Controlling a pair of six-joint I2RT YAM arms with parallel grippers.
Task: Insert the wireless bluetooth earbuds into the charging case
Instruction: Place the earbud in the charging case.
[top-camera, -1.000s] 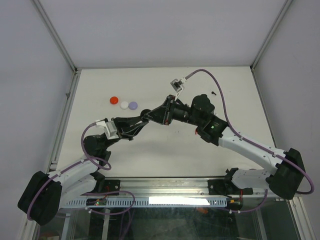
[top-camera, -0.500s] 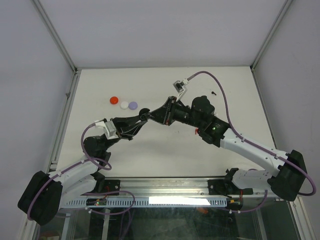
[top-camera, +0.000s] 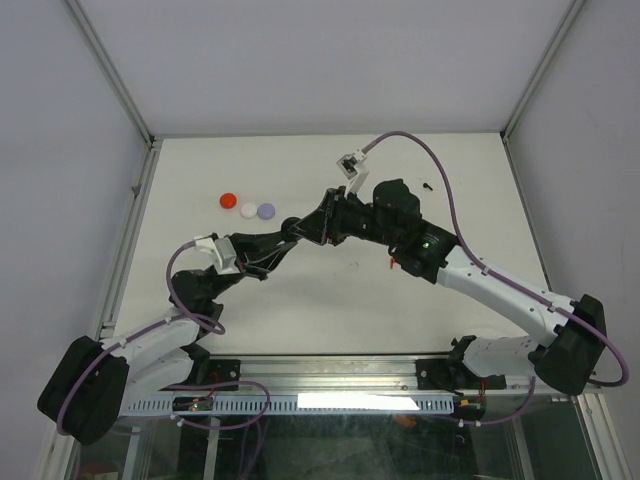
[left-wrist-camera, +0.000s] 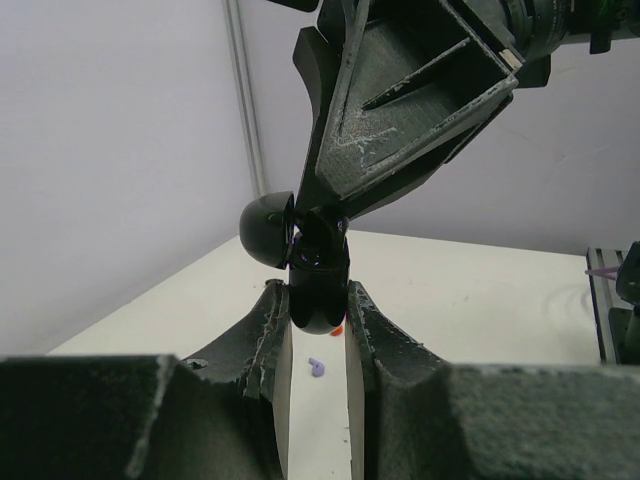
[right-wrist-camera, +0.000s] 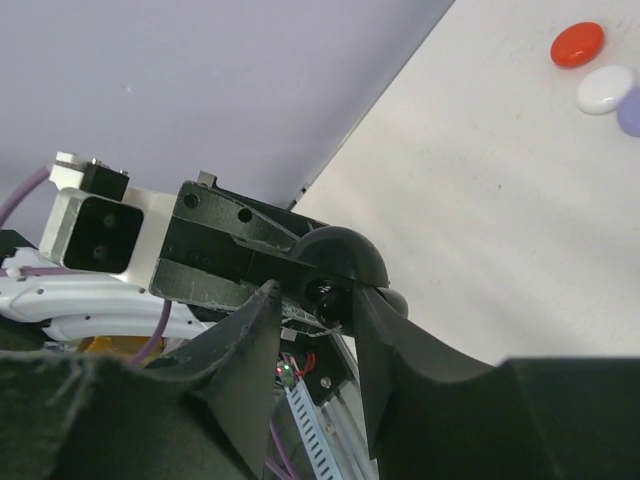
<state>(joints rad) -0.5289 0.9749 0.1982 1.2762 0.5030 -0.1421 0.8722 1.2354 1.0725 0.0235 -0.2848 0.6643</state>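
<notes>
My left gripper (top-camera: 283, 233) is shut on the black charging case (left-wrist-camera: 318, 292), held up off the table with its round lid (left-wrist-camera: 266, 229) hinged open. My right gripper (top-camera: 314, 227) meets it from the right, its fingers (left-wrist-camera: 400, 110) right over the case mouth. In the right wrist view my right gripper (right-wrist-camera: 315, 305) stands open, and a glossy black piece (right-wrist-camera: 326, 291) sits in the case by the right finger. A lavender earbud (left-wrist-camera: 316, 367) lies on the table below the case. A small black earbud (top-camera: 427, 185) lies at the far right.
Three round discs lie in a row at the left back: red (top-camera: 229, 200), white (top-camera: 248, 209) and lavender (top-camera: 266, 211). A small red bit (top-camera: 392, 265) lies beside the right forearm. Metal frame posts border the white table (top-camera: 300, 300) on both sides.
The right gripper's jaws have parted over the case. The right wrist has shifted slightly left and toward the back. The left arm holds the case where it was.
</notes>
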